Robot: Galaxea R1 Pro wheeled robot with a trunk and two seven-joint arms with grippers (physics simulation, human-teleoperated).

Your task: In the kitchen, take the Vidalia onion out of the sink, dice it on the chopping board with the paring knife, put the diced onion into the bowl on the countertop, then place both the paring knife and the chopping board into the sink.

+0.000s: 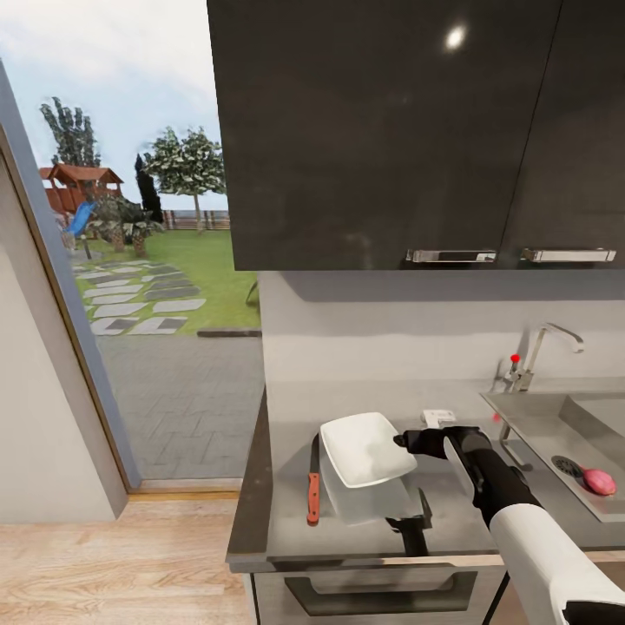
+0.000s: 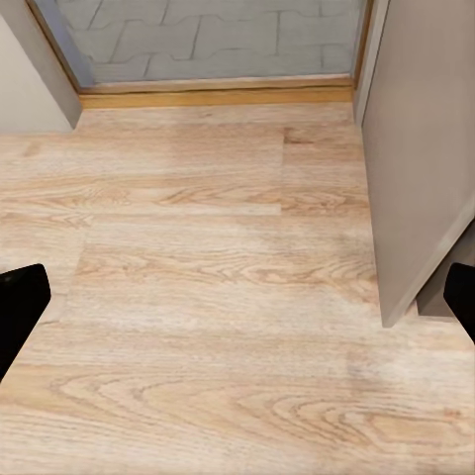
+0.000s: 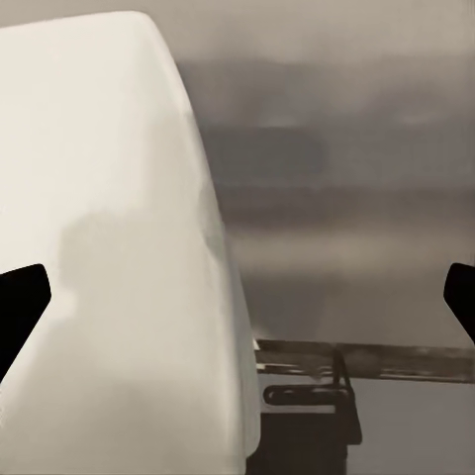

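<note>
The white square bowl (image 1: 367, 447) rests on the grey countertop (image 1: 286, 521), mirrored in its surface. My right gripper (image 1: 406, 440) is at the bowl's right edge, open. In the right wrist view the bowl (image 3: 109, 247) reaches in between the wide-apart fingers of the right gripper (image 3: 237, 302). The paring knife (image 1: 313, 490), with a dark blade and reddish handle, lies just left of the bowl. The pinkish Vidalia onion (image 1: 599, 480) sits in the sink (image 1: 529, 417) by the drain. My left gripper (image 2: 239, 297) hangs open over the wood floor. The chopping board is out of view.
A chrome tap (image 1: 542, 347) with a red knob stands behind the sink. A small white object (image 1: 438, 417) lies behind my right gripper. Black upper cabinets (image 1: 391, 130) hang overhead. A doorway (image 1: 148, 304) to the garden opens at the left, beside the counter's end.
</note>
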